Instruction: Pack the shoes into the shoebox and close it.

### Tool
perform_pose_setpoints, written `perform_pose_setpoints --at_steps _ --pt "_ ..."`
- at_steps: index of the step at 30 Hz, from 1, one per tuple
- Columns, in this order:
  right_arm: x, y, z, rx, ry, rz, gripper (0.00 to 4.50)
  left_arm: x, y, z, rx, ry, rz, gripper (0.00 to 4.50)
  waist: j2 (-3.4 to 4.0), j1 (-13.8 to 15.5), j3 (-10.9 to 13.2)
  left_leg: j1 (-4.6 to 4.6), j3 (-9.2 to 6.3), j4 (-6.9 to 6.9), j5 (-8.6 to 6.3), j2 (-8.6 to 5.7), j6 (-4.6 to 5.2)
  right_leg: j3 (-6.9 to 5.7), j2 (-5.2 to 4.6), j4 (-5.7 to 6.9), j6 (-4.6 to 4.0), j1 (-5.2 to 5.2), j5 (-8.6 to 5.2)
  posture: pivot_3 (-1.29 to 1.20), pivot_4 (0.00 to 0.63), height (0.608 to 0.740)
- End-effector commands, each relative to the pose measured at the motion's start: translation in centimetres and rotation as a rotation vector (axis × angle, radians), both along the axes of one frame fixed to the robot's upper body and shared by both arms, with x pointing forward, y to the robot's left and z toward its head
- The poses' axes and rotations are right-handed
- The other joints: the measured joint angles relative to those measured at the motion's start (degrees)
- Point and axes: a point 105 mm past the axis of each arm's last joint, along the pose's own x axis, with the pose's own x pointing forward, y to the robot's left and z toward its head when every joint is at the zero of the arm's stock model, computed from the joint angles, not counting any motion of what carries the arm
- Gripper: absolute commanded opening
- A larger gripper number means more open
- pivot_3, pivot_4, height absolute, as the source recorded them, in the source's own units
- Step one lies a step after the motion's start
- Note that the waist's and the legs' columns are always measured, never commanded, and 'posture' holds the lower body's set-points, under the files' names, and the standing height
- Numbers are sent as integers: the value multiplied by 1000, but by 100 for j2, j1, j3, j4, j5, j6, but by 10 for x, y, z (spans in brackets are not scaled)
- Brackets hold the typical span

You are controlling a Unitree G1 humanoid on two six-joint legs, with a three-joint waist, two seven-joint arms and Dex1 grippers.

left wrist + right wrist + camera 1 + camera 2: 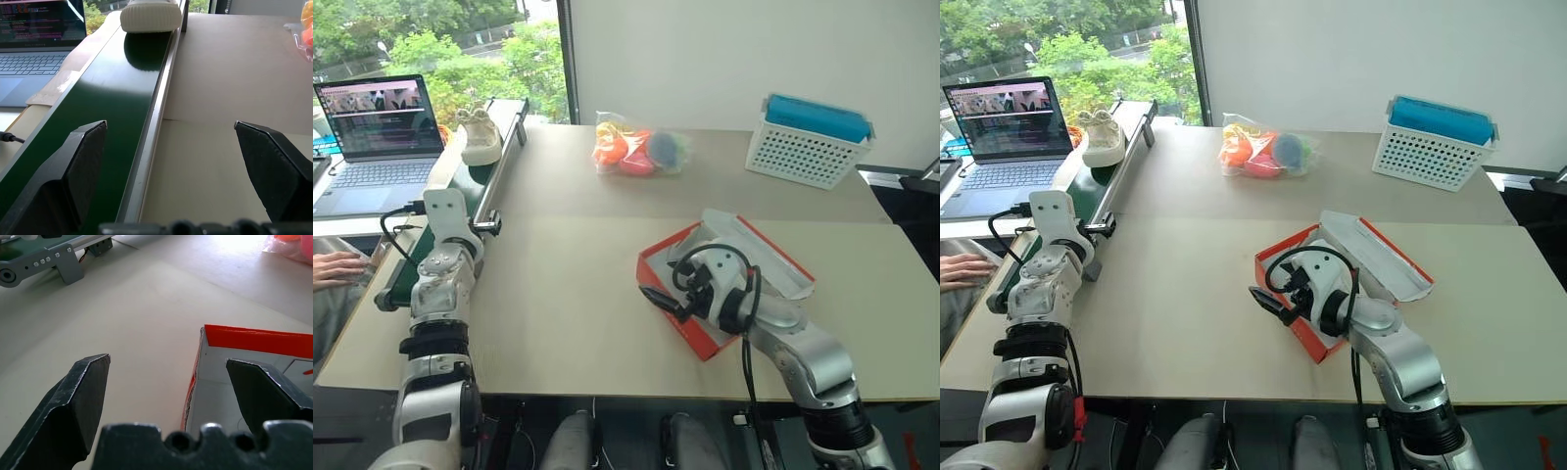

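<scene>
The right gripper (166, 382), jaws apart and empty, hangs over the box's (677, 326) left side. The left gripper (171, 147), also spread, straddles the belt's (98, 103) rail, with a shoe (150, 14) far ahead. Closing now could catch the rail, not the shoe.

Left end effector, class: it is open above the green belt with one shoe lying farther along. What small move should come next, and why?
Probably ease the left end effector forward along the green belt toward the shoe. Its fingers are open and empty, the shoe lies well ahead of them, and the shoebox is open on the table.
</scene>
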Motion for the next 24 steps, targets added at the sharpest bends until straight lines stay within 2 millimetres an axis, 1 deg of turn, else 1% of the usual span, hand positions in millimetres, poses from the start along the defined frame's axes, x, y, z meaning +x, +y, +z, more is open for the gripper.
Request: perform_pose_setpoints --at_steps 1,3,5,24 --pt "-2 1 10 8 -51 -3 4484 -1 7 29 80 -98 28 4500 0 0 0 0 0 0 0 0 0 0 0 0 0 0 0 0 150 705" --pt "-2 0 9 9 -45 -7 4484 -1 10 36 93 -121 44 4500 -2 1 0 0 0 0 0 0 0 0 -1 0 0 0 0 0 150 705" --pt "-2 1 8 9 -41 -7 4484 -1 11 39 103 -130 50 4500 -2 0 0 0 0 0 0 0 0 0 -1 0 0 1 0 0 150 705" --pt "-1 3 2 3 -29 -13 4484 -1 13 41 102 -138 64 4500 -3 0 -1 0 0 1 1 -1 -1 0 0 2 0 1 0 0 150 705"
